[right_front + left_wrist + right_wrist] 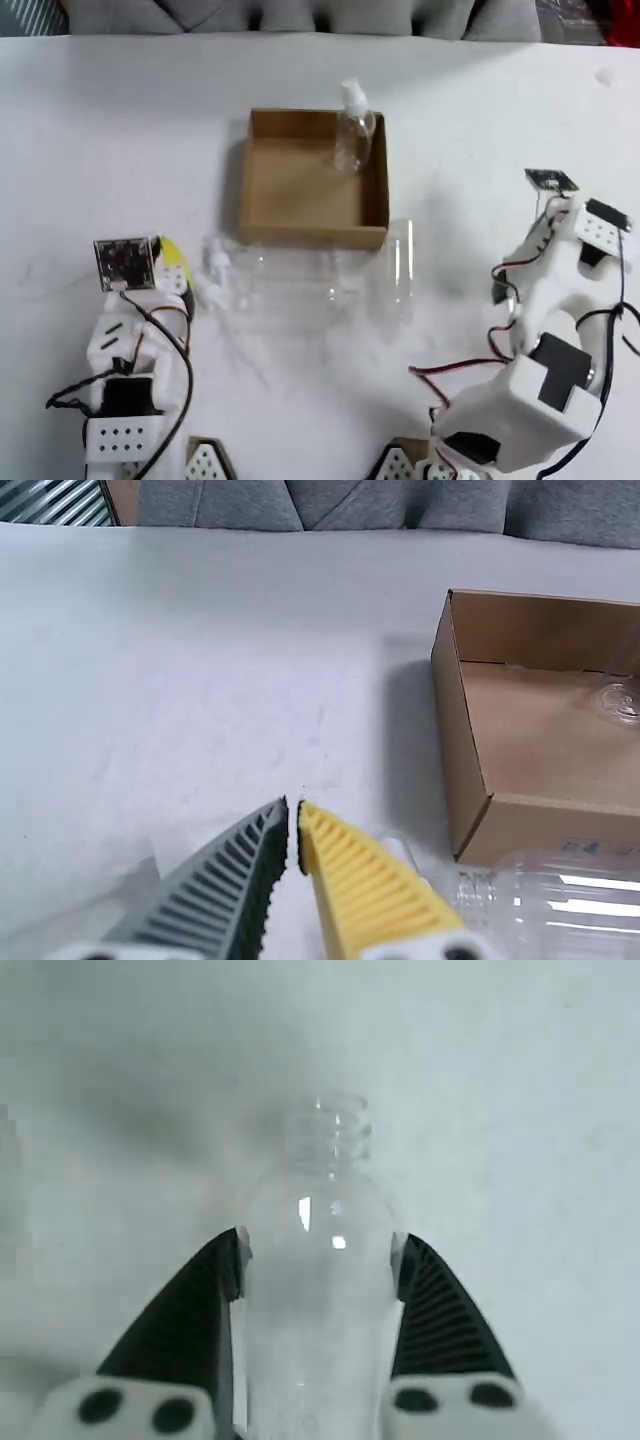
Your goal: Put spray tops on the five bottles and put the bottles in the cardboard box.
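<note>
While an uncapped clear bottle (325, 1180) sits pinched between the black fingers of the right gripper (320, 1245), one capped bottle (353, 130) stands in a back corner of the cardboard box (300, 236) — other clear bottles (290, 285) lie on the white table (120, 120) just in front of it. The left gripper (293, 820) sits near them, its grey and yellow fingers pressed together on nothing.

**Left arm** (135, 375): stood at the lower left of the high view, with its wrist directed up-frame. **Left gripper** (293, 818): the grey finger (225, 880) and yellow finger (365, 885) were drawn together, tips almost touching. **Right arm** (545, 375): occupied the lower right, folded along the right edge. **Right gripper** (320, 1245): both black fingers (190, 1325) were pressed against opposite sides of a clear bottle (325, 1160).
</note>
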Tool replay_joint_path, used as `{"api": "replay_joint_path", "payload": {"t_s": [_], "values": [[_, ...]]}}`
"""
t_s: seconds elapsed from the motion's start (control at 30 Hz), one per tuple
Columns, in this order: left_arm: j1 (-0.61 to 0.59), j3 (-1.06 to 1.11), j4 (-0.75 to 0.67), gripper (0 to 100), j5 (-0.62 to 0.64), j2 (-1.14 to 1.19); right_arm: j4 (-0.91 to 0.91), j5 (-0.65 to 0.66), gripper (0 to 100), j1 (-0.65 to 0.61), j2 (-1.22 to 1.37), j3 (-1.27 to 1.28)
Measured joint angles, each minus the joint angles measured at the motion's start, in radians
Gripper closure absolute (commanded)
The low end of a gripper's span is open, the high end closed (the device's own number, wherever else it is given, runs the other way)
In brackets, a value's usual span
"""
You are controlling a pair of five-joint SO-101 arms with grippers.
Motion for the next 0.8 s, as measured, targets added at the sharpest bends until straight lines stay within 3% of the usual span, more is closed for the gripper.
{"api": "replay_joint_path", "payload": {"t_s": [0.13,0.33,0.53,0.8], "values": [[0.000,0.000,0.000,98,0.000,0.000,0.040,-0.226,98.3,-0.095,-0.034,0.000],[0.000,0.000,0.000,98,0.000,0.000,-0.092,-0.327,98.3,-0.227,-0.005,0.037],[0.000,0.000,0.000,98,0.000,0.000,-0.256,-0.350,98.3,-0.198,0.074,0.058],[0.000,-0.012,0.123,98,0.020,0.000,-0.276,-0.350,98.3,-0.196,0.110,0.043]]}}
